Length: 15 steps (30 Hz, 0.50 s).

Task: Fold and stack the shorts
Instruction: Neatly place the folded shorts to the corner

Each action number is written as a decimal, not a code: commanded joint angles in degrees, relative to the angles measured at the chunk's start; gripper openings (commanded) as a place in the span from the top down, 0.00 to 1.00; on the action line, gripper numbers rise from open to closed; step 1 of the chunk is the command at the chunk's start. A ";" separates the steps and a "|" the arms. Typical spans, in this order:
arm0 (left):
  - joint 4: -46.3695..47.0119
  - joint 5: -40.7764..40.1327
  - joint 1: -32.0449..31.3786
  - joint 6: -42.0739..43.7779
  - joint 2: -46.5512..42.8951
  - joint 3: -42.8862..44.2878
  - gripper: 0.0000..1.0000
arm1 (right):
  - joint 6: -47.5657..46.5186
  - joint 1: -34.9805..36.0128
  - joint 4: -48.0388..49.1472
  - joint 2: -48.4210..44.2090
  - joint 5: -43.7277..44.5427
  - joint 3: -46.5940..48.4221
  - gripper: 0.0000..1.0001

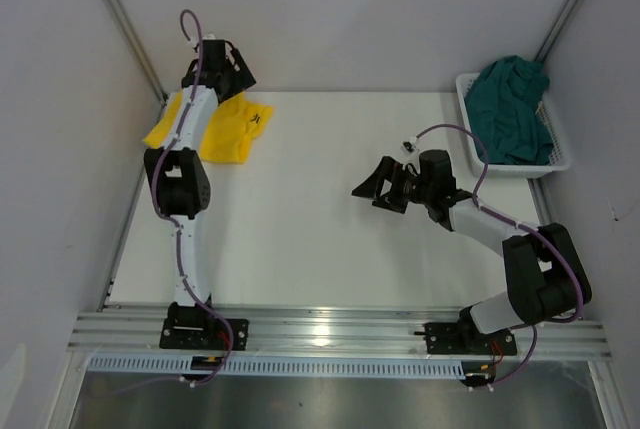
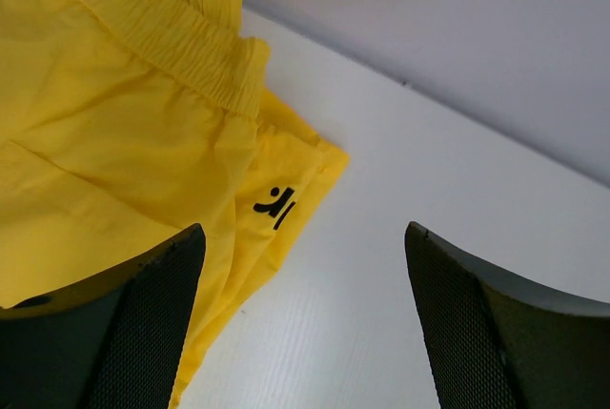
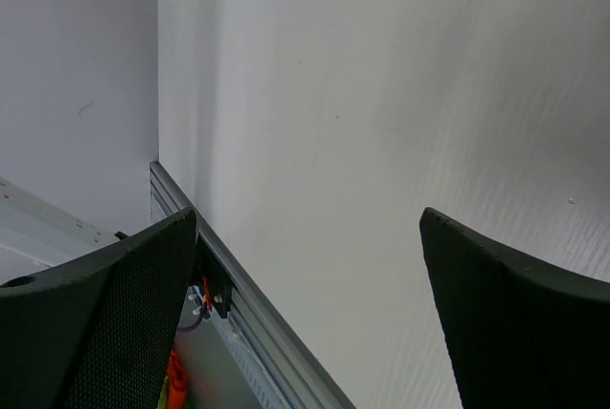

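Observation:
The yellow shorts [image 1: 228, 129] lie crumpled at the table's far left corner, partly hidden under my left arm. In the left wrist view the yellow shorts [image 2: 124, 142] fill the left half, waistband up and a small dark logo [image 2: 274, 205] near the edge. My left gripper [image 2: 303, 237] is open just above them. Its left finger [image 2: 143, 333] is over the cloth edge and its right finger [image 2: 496, 333] is over bare table. In the top view the left gripper [image 1: 235, 74] is by the back wall. The teal shorts [image 1: 512, 109] are bunched in the basket. My right gripper [image 1: 375, 192] hangs open and holds nothing; the right wrist view shows this gripper [image 3: 307, 218] over bare table.
A white mesh basket [image 1: 558, 154] stands at the back right against the side wall. White walls close in the table at the back and on both sides. An aluminium rail [image 1: 340, 334] runs along the near edge and shows in the right wrist view as a rail [image 3: 248, 304].

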 commanded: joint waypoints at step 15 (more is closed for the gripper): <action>-3.81 -9.31 -6.24 23.66 7.40 0.66 0.09 | 0.62 -0.59 2.98 0.96 -1.46 1.20 0.00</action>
